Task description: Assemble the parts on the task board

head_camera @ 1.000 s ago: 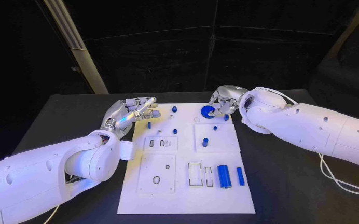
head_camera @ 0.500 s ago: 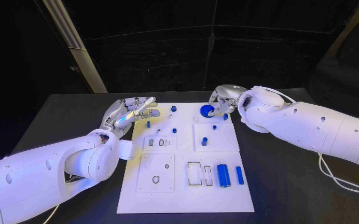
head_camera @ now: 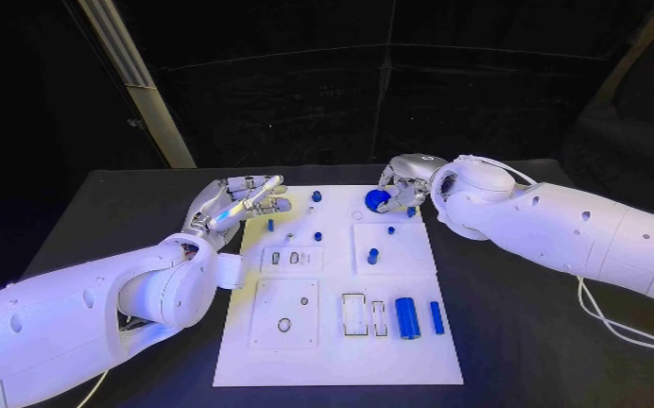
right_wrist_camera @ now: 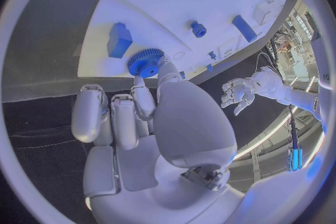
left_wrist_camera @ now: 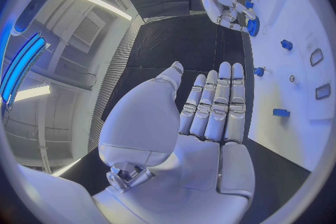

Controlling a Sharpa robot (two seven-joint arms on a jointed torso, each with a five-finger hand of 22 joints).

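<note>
The white task board [head_camera: 341,351] lies in the middle of the table. At its far edge my right hand [head_camera: 403,181] pinches a blue gear [head_camera: 378,200] between thumb and fingertips. The right wrist view shows that gear [right_wrist_camera: 145,62] at the fingertips, over the board, near its edge and a blue block [right_wrist_camera: 119,40]. My left hand [head_camera: 246,200] hovers by the board's far left edge, fingers straight and close together, holding nothing. In the left wrist view the left hand's palm [left_wrist_camera: 203,117] is bare, and the right hand [left_wrist_camera: 227,5] with the gear [left_wrist_camera: 252,25] is beyond it.
Small blue pegs [head_camera: 317,196] [head_camera: 318,236] [head_camera: 372,257] stand on the board's far half. Two blue cylinders [head_camera: 406,316] [head_camera: 438,317] lie on the near right beside rectangular slots [head_camera: 354,315]. Black table [head_camera: 531,332] surrounds the board.
My right hand has stayed in place with the blue gear. The left hand has barely moved.
</note>
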